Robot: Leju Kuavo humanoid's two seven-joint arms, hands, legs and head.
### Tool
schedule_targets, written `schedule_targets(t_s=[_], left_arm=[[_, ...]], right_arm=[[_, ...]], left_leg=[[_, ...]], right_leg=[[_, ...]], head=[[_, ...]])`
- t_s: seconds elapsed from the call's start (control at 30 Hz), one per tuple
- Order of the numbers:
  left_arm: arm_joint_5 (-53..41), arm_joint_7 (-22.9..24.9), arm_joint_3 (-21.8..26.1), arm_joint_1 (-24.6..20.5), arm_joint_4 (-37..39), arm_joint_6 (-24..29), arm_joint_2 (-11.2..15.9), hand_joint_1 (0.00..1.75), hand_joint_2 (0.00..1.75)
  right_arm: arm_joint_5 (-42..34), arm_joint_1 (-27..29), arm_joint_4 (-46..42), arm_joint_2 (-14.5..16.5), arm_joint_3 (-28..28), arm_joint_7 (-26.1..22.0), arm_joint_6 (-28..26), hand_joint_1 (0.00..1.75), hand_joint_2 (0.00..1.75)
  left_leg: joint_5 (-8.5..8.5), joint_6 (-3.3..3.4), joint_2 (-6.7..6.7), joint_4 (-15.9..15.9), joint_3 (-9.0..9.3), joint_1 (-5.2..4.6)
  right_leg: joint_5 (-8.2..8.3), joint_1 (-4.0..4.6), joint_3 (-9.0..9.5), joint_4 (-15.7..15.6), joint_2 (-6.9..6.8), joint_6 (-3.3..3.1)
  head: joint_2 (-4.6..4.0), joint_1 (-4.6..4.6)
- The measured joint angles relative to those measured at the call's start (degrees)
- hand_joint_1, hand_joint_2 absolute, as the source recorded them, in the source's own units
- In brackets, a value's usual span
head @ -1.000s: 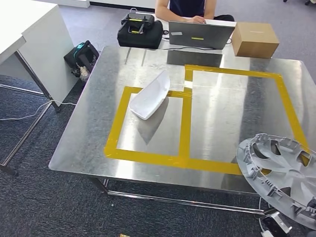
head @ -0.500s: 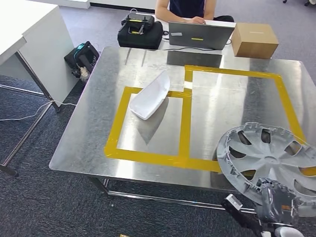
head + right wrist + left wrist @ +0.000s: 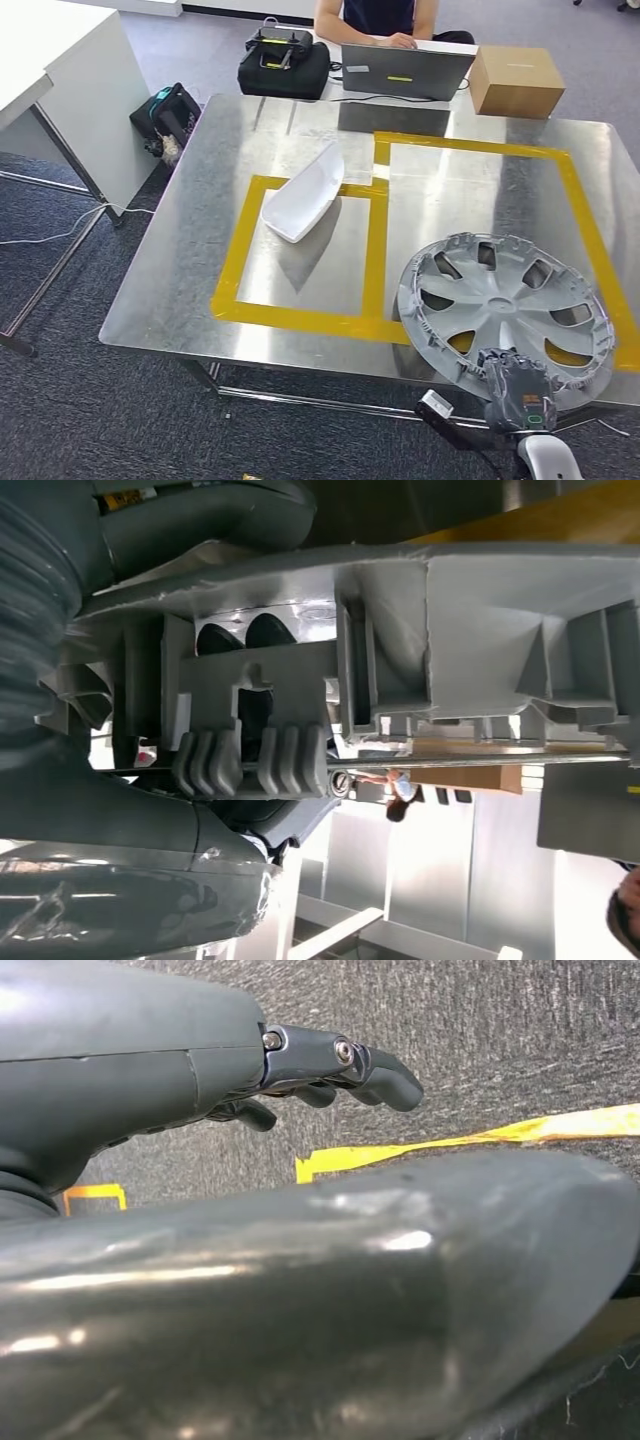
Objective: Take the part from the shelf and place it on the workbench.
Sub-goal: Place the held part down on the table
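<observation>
A grey wheel cover [image 3: 506, 300] lies nearly flat over the near right corner of the metal workbench [image 3: 189, 230], above the larger yellow-taped rectangle [image 3: 581, 205]. My right hand [image 3: 521, 395] grips its near rim from below the table edge. In the right wrist view the ribbed underside of the wheel cover [image 3: 490, 630] sits clamped in my right hand [image 3: 113, 810]. My left hand [image 3: 226, 1060] hangs over the carpet, its fingers [image 3: 377, 1065] stretched out and holding nothing.
A white curved part [image 3: 303, 195] rests in the smaller taped square. At the far edge are a laptop [image 3: 404, 72], a cardboard box [image 3: 517, 80], a black bag [image 3: 283, 62] and a seated person [image 3: 377, 20]. A white desk [image 3: 68, 90] stands to the left.
My right hand has carried the wheel cover leftward and farther over the workbench, and it has levelled out. The hand itself has come up into the head view.
</observation>
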Motion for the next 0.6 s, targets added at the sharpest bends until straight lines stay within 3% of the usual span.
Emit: schedule_targets(t_s=[0.23,0.53,0.6], left_arm=[[-0.46,0.1,0.02,-0.13,0.0,-0.19,0.16,0.0,0.0],[-0.81,-0.49,0.02,-0.1,0.0,-0.11,0.18,0.0,0.0],[-0.93,-0.92,0.02,-0.1,0.0,-0.16,0.18,0.0,0.87]], right_arm=[[0.34,-5.61,3.73,0.01,4.9,-1.67,0.56,1.75,1.75],[0.78,-7.65,5.02,0.02,8.32,-2.13,0.5,1.75,1.75],[0.85,-7.77,5.06,0.02,8.84,-2.17,0.49,0.87,0.87]], left_leg=[[0.03,0.01,0.01,0.0,0.09,0.01],[0.05,0.02,0.0,0.01,0.05,0.0],[0.05,0.02,0.0,0.01,0.05,0.0]], right_leg=[[-0.02,0.01,-0.55,0.01,-0.03,-0.04],[0.04,0.0,0.04,0.05,-0.04,-0.02],[0.03,0.0,0.03,0.05,-0.04,-0.02]], head=[[0.0,0.01],[0.0,-0.01],[0.0,-0.01]])
